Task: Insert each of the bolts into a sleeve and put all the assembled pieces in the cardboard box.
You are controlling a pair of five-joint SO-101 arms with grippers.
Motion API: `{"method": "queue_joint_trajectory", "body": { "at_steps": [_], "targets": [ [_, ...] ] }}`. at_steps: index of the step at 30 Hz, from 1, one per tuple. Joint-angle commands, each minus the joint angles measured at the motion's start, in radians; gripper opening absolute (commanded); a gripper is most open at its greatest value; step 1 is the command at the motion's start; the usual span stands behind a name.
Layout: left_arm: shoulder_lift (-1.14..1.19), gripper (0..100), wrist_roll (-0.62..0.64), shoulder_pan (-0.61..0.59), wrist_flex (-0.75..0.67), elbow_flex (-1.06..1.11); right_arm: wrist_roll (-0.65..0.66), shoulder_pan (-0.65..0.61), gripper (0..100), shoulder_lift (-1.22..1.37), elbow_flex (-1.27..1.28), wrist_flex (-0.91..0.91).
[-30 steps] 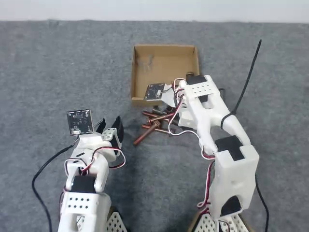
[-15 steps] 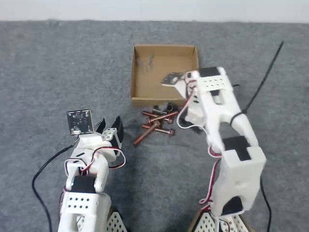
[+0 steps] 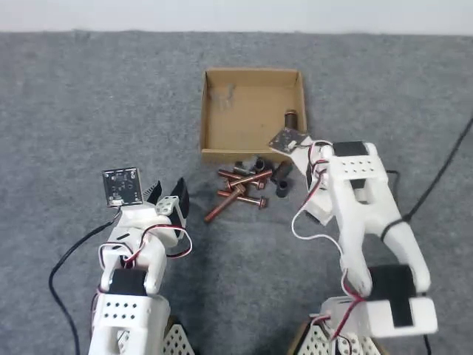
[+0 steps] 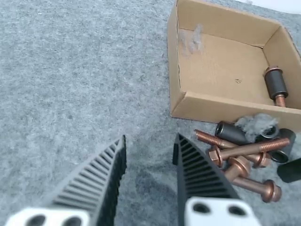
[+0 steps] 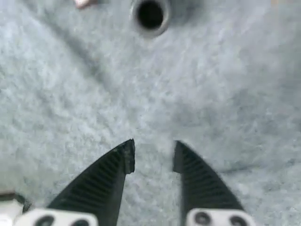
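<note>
The cardboard box (image 3: 247,118) (image 4: 221,61) stands at the back of the grey carpet. One bolt in a dark sleeve (image 3: 290,118) (image 4: 275,84) lies inside it by the right wall. Several copper bolts (image 3: 238,189) (image 4: 242,157) lie heaped just in front of the box, with black sleeves (image 3: 281,181) (image 4: 230,133) among them. My left gripper (image 3: 169,185) (image 4: 150,139) is open and empty, left of the heap. My right gripper (image 5: 153,146) is open over bare carpet, a sleeve (image 5: 150,14) standing end-on ahead of it. The right arm (image 3: 355,188) is right of the heap.
A tuft of grey fluff (image 4: 256,123) lies on the sleeves and another (image 3: 222,92) in the box's back left corner. A black cable (image 3: 443,166) runs off to the right. Open carpet lies left of the box.
My right arm has drawn back from over the box to the near right of the heap. The sleeved bolt now shows lying in the box. The left arm has kept still.
</note>
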Motion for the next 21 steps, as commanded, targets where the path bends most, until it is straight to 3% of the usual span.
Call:
{"method": "queue_joint_trajectory", "body": {
  "at_steps": [1, 6, 11, 15, 21],
  "targets": [
    [-0.020, 16, 0.006, 0.005, 0.000, -0.015, -0.084, -0.035, 17.3, -0.079, -0.002, -0.053],
    [-0.020, 16, 0.006, 0.005, 0.002, -0.015, -0.195, -0.145, 17.7, -0.048, 0.002, -0.159],
    [-0.020, 16, 0.006, 0.005, 0.002, -0.015, -0.310, -0.189, 17.7, 0.047, 0.011, -0.387],
    [-0.020, 16, 0.006, 0.005, 0.002, -0.015, -0.313, -0.186, 17.6, 0.111, 0.051, -0.515],
    [-0.020, 16, 0.006, 0.005, 0.002, -0.015, -0.313, -0.191, 17.3, 0.131, 0.061, -0.547]
  ]
}}
